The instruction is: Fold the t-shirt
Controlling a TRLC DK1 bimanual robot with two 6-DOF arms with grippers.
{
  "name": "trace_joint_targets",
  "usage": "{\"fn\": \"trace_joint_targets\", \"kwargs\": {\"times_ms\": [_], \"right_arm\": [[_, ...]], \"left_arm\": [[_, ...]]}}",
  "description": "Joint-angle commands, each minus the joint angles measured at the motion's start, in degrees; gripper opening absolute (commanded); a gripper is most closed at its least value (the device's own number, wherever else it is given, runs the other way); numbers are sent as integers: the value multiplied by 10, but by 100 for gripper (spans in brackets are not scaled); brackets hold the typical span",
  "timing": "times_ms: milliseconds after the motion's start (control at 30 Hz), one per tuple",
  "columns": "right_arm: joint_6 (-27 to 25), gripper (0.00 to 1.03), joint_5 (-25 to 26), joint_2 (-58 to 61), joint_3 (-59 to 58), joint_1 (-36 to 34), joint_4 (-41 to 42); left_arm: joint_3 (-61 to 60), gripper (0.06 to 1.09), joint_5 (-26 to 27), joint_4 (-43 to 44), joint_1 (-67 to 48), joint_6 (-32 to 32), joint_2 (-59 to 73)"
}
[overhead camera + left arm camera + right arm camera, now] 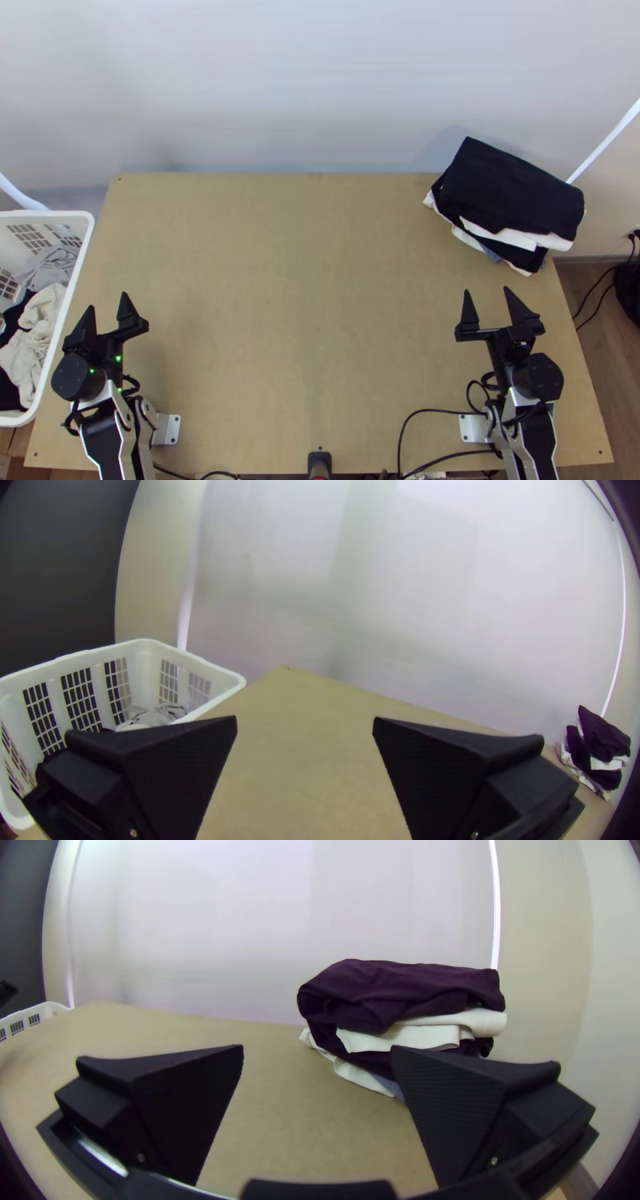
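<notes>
In the top view my left gripper is open over the table's left side, beside the basket. The left wrist view shows this left gripper with a wide gap and nothing between its fingers. My right gripper stands open over the right part of the table, nearer the front than the stack of folded clothes. In the right wrist view the right gripper holds nothing. The stack there has a dark folded cloth on top and white and dark layers beneath.
A white basket with loose white, grey and black cloth in it stands at the table's left edge. The wooden table lies bare between the arms. Black cables run along the front edge.
</notes>
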Motion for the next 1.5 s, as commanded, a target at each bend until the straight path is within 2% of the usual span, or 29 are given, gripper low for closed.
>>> {"fn": "trace_joint_targets", "kwargs": {"times_ms": [0,1167,1367,1467], "right_arm": [[-6,99,7,-1,-3,-2,-11],[-6,99,7,-1,-3,-2,-11],[-6,99,7,-1,-3,-2,-11],[-6,99,6,-1,-3,-2,-11]], "left_arm": [[-22,105,-1,-12,3,10,-3],[-22,105,-4,-13,-6,13,-3],[-22,105,-30,-9,59,110,-4],[-6,105,-34,6,121,128,-4]]}}
